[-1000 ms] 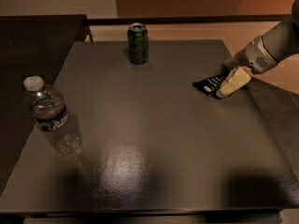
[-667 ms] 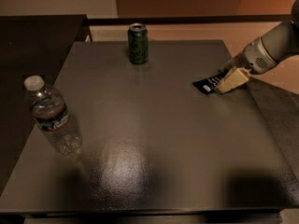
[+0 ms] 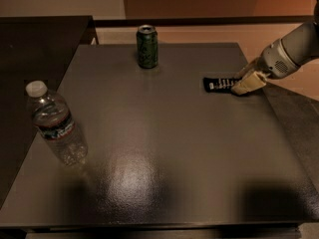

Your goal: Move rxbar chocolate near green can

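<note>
Gripper [image 3: 242,86] sits low over the right side of the table [image 3: 149,193], its pale tip meeting the right end of the rxbar chocolate [image 3: 221,83]. Whether it is clamped on the wrapper or only resting against it, I cannot tell from this view. Its grey arm [image 3: 294,54] reaches in from the right edge of the scene.

Nearest is dark table surface with a patch of glare. Farther in on the left stands a water bottle [image 3: 55,126] with a white cap, well apart from everything else and of no part in the job. Farther back on the right, the rxbar chocolate lies flat on the table, its length running left to right and its white lettering facing up. Farthest of all, close to the far edge and a little left of centre, the green can [image 3: 147,46] stands upright.

The bar and the can are well apart, with bare table between them, so I judge the main work not yet done. At most, the bar has been reached. What is left is a sure hold, a move leftward and farther back toward the can, and a set-down just beside it without tipping it.
</note>
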`<state>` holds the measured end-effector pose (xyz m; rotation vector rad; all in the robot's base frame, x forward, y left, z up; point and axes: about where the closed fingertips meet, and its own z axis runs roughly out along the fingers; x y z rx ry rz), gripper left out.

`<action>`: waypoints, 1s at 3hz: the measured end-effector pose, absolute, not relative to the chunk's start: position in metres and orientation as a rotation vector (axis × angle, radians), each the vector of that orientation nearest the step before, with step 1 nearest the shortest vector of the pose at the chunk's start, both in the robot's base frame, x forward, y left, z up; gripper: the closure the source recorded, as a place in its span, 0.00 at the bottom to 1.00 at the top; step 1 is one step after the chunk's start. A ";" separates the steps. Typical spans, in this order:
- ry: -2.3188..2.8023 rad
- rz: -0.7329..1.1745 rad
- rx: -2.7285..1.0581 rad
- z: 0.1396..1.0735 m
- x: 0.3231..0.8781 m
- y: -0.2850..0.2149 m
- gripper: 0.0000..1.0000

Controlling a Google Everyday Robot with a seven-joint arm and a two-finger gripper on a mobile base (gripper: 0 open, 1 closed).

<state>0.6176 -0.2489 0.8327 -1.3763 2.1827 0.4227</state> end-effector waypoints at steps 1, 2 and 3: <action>2.162 0.421 -1.382 0.843 0.619 -0.243 1.00; 2.135 0.439 -1.386 0.853 0.622 -0.229 1.00; 2.103 0.485 -1.378 0.859 0.632 -0.206 1.00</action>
